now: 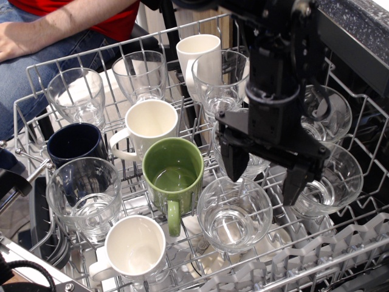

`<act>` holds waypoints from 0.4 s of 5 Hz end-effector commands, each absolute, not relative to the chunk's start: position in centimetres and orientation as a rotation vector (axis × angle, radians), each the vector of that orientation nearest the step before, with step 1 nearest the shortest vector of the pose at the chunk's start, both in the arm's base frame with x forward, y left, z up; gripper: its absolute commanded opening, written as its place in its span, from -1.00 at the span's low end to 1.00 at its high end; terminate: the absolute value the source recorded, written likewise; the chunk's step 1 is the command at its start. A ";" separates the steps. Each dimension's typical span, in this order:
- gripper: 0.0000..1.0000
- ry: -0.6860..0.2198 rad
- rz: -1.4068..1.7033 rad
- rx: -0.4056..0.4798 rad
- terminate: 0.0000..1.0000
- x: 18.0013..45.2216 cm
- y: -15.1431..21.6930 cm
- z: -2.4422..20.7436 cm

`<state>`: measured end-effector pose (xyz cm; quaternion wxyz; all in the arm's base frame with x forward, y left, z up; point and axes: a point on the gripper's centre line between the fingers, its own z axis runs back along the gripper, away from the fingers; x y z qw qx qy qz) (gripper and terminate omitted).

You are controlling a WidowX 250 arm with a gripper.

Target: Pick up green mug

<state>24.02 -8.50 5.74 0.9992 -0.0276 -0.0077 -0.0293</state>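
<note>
My gripper (265, 171) was open, fingers spread wide, holding nothing. It hung right of centre in the frame, above the rack (36, 73). The left finger (234, 159) sat over the clear glass (234, 214) at lower centre. The right finger (296, 181) pointed down by the rim of the glass (331, 179) at the right edge.

The green mug (172, 173) stood upright at frame centre, just left of my left finger and apart from it. Its mouth faced up and its handle (174, 218) pointed toward the bottom of the frame. A little liquid seemed to pool inside, though I could not be sure.

Neighbours: a cream-white mug (148, 125) sat directly above it in the frame, rims near touching. The navy mug (76, 143) was at the left. A clear tumbler (84, 194) sat to the lower left of the green one. Another white mug (134, 248) was below it at the bottom of the frame, and a third white mug (197, 55) stood at top centre. More glasses (140, 73) filled the upper rows.

A person's arm (55, 27) in a red shirt rested at the upper left, behind the rack.
</note>
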 end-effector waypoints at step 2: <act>1.00 -0.093 -0.042 -0.011 -1.00 27.8 -3.6 5.9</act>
